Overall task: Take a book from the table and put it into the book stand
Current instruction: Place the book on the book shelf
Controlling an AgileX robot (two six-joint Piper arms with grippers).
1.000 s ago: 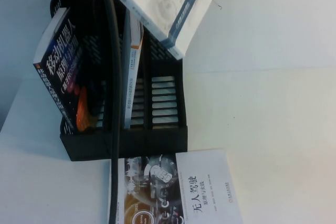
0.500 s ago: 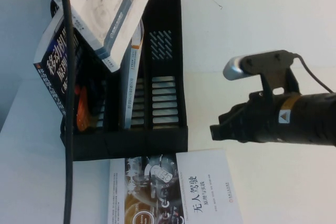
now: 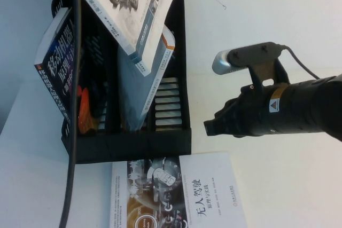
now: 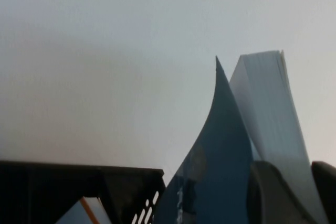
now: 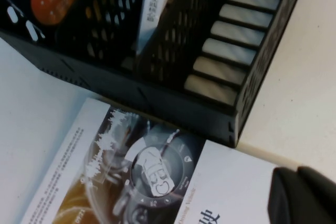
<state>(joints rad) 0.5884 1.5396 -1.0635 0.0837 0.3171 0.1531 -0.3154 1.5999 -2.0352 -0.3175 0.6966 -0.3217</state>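
Note:
The book, pale with a grey suspension drawing, hangs tilted over the back of the black book stand, its lower corner above the middle and right slots. In the left wrist view my left gripper is shut on the book's page edge, with a blue-grey cover bending away beside it. The left gripper itself is outside the high view. My right gripper hovers low over the table, right of the stand's front corner, shut and holding nothing.
A thick black book fills the left slot. A blue-grey book with an orange corner leans across the middle slot. A white book with a dark collage lies in front of the stand. A black cable hangs over the left side.
The held book has swung left, then partly back right and lower over the stand. The middle-slot book has tipped to the right. My right arm has come into view and shifted slightly left.

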